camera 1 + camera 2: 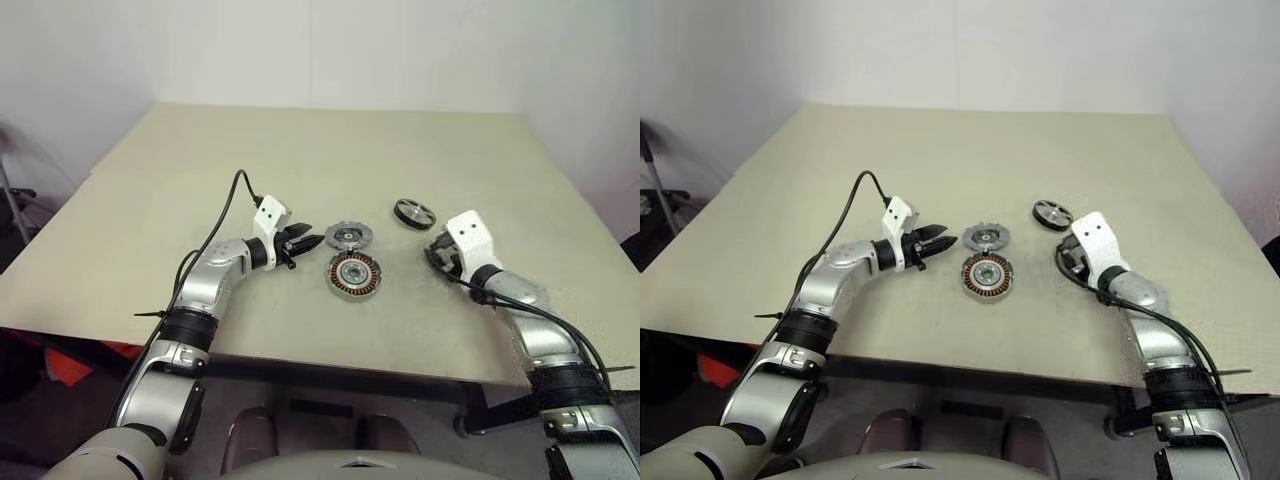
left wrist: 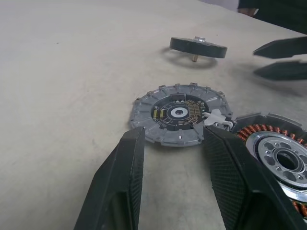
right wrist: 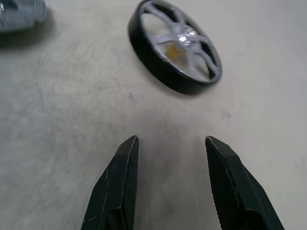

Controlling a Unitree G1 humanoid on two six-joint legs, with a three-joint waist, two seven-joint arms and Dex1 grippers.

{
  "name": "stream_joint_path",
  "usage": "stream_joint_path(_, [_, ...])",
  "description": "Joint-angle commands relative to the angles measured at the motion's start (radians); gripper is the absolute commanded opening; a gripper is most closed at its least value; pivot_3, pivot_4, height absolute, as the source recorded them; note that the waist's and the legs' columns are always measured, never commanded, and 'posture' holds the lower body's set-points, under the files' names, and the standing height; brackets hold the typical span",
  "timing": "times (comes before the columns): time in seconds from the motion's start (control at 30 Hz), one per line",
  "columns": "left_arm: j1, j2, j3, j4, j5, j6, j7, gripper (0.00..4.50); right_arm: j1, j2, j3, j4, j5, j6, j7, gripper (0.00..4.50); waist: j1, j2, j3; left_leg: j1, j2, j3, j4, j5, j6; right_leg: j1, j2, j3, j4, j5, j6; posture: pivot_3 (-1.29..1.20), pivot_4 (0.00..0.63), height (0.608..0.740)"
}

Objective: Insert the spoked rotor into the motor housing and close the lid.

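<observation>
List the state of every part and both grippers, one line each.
spoked rotor: lying on the table, not yet inserted, untouched.
motor housing: open, copper windings exposed, no rotor inside.
lid: swung open, flat on the table, joined at the housing's rim.
left gripper: open, beside the lid, holding nothing.
right gripper: open, empty, pointed at the rotor.

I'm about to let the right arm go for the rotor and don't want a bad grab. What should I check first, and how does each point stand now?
1. Right gripper open and empty: ok, its fingers stand apart with bare table between them.
2. Spoked rotor free to grasp: ok, it lies alone on the table, ahead of the gripper and untouched.
3. Lid open: ok, it lies flat beside the motor housing.
4. Housing cavity clear: ok, copper windings and silver centre are exposed.
5. Left gripper steadying the housing: not ok, it is open and hovers at the lid's edge, gripping nothing.
</observation>
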Motion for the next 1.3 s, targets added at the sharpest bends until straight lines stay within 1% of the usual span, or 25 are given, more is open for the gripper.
stream_joint_path(0.03, [-0.016,0.007,0.013,-0.037,-0.006,-0.009,0.008,2.06,-0.085,0.014,0.023,0.076,-0.07,-0.107,-0.042,2.43,-0.001,0.0,0.0,0.0,0.0,0.0,0.0,0.0,0.0,0.0,0.0,0.0,0.0,0.0,0.0,0.0,0.0,0.74])
stream_joint_path(0.2, [-0.012,0.011,0.016,-0.044,-0.009,-0.006,0.015,2.06,-0.155,0.028,0.045,0.197,-0.15,-0.187,-0.108,2.43,-0.002,0.0,0.0,0.0,0.0,0.0,0.002,0.0,0.0,0.0,0.0,0.0,0.001,0.0,0.0,0.0,0.0,0.74])
stream_joint_path(0.33, [-0.012,0.013,0.017,-0.045,-0.009,-0.005,0.018,2.06,-0.186,0.041,0.072,0.261,-0.198,-0.237,-0.126,2.43,-0.002,0.0,0.0,0.0,0.0,0.0,0.002,0.0,0.0,0.0,0.0,0.0,0.002,0.0,0.0,0.0,0.0,0.74])
stream_joint_path(0.6, [-0.007,0.014,0.018,-0.048,-0.009,-0.005,0.021,2.06,-0.205,0.069,0.067,0.284,-0.222,-0.259,-0.149,2.43,-0.002,0.0,0.0,0.0,0.0,0.0,0.003,0.0,0.001,0.0,0.0,0.0,0.002,0.0,0.0,0.0,0.0,0.74])
stream_joint_path(0.7, [-0.008,0.014,0.018,-0.048,-0.008,-0.003,0.023,2.06,-0.208,0.091,0.021,0.266,-0.16,-0.198,-0.124,2.43,-0.003,0.0,0.0,0.0,0.0,0.0,0.003,0.0,0.001,0.0,0.001,0.0,0.002,0.0,0.0,0.0,0.0,0.74])
stream_joint_path(0.8, [-0.007,0.017,0.019,-0.048,-0.007,-0.004,0.021,2.06,-0.188,0.086,-0.005,0.193,-0.098,-0.096,-0.046,2.43,-0.003,0.0,0.0,0.0,0.001,0.0,0.003,0.0,0.001,0.0,0.001,0.0,0.002,0.0,0.0,0.0,0.0,0.74])
stream_joint_path(0.9, [-0.005,0.022,0.02,-0.051,-0.008,-0.002,0.02,2.06,-0.134,0.037,-0.005,0.054,-0.064,0.062,0.056,2.43,0.0,0.0,0.0,0.0,0.001,0.0,0.003,-0.001,0.002,0.0,0.001,0.0,0.002,0.0,0.0,0.0,0.0,0.74])
stream_joint_path(1.0, [-0.003,0.023,0.02,-0.052,-0.009,-0.001,0.021,2.06,-0.079,-0.02,0.007,-0.044,-0.077,0.166,0.106,2.43,0.004,-0.001,0.0,0.0,0.001,0.0,0.003,-0.001,0.002,0.001,0.001,0.0,0.001,0.0,0.0,0.0,0.0,0.74])
stream_joint_path(1.07, [-0.004,0.022,0.018,-0.051,-0.01,-0.002,0.021,2.06,-0.072,-0.023,-0.028,-0.065,-0.062,0.222,0.088,2.43,0.002,-0.001,0.0,0.001,0.001,0.0,0.003,-0.001,0.002,0.001,0.001,0.0,0.001,0.0,0.0,0.0,0.0,0.74])
stream_joint_path(1.13, [-0.004,0.02,0.017,-0.048,-0.009,-0.004,0.02,2.06,-0.09,-0.011,-0.085,-0.053,-0.044,0.273,0.04,2.43,0.001,-0.001,0.0,0.002,0.001,0.0,0.003,-0.001,0.002,0.001,0.001,0.0,0.002,0.0,-0.001,0.0,0.0,0.74])
stream_joint_path(1.3, [-0.005,0.017,0.012,-0.041,-0.005,-0.007,0.016,2.06,-0.19,0.093,-0.287,-0.012,0.111,0.417,-0.056,2.43,-0.005,-0.001,0.0,0.002,0.001,0.0,0.003,0.0,0.001,0.001,0.001,0.001,0.003,0.001,-0.001,0.0,0.0,0.74])
